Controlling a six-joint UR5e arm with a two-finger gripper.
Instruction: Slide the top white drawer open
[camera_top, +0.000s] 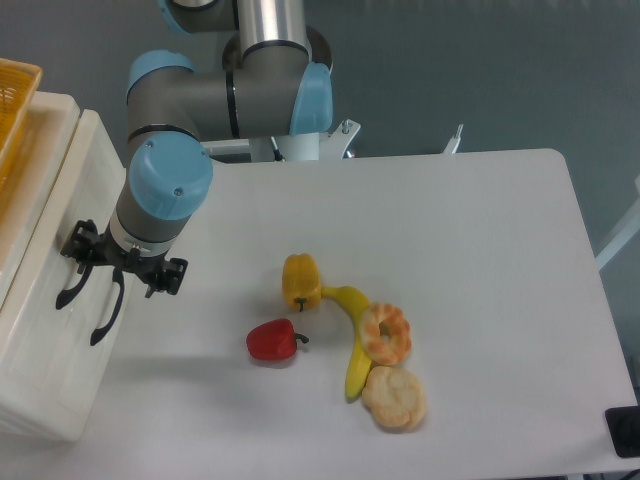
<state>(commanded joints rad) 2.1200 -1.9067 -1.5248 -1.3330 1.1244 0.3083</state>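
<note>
Claw at the drawer handle

The claw (100, 262) sat against the top white drawer (45, 215), directly to its right; whether it clamped the black handle (68, 292), I cannot tell.

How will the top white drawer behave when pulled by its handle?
The top white drawer looks like rigid plastic, so it should slide as one piece. Pulling by its single black handle could skew or bind it. The hand sits at the handle; grip not visible.
</note>
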